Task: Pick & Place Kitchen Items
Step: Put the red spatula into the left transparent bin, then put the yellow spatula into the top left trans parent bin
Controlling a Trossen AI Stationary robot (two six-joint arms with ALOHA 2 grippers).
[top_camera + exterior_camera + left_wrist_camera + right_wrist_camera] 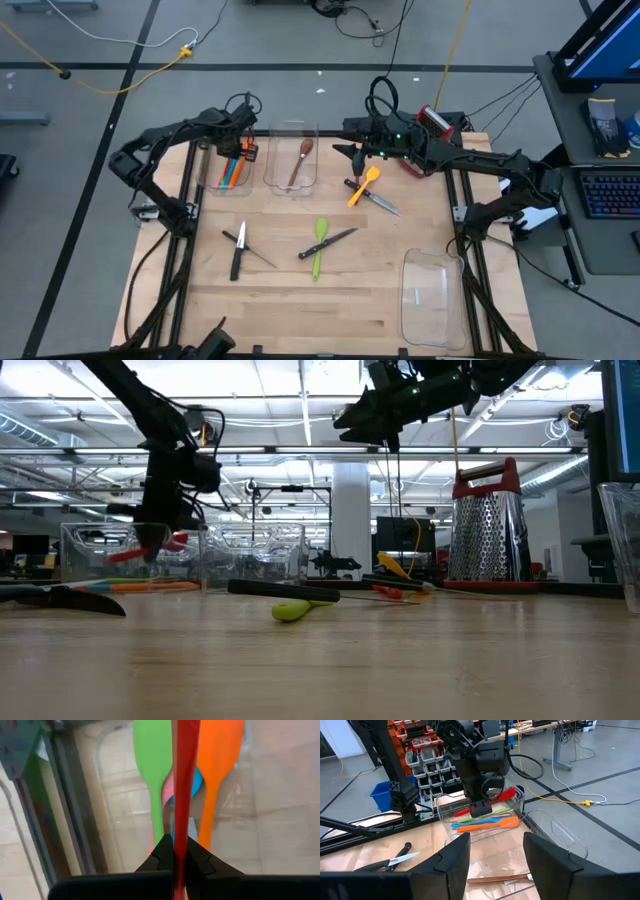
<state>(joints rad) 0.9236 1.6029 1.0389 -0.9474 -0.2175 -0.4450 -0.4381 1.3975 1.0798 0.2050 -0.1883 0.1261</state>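
Red utensil pinched over the bin

My left gripper (179,854) is clenched on the red utensil (184,780), green (152,780) and orange spatulas (217,775) lying in the clear bin (512,800) beyond my fingertips. My right gripper (495,857) hangs spread, empty, the wooden spoon (497,879) lying in another clear bin.

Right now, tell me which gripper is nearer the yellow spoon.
Right. The right gripper hangs open just beyond the yellow spoon, above the table. The left gripper is across the table over a clear bin, shut on a red utensil.
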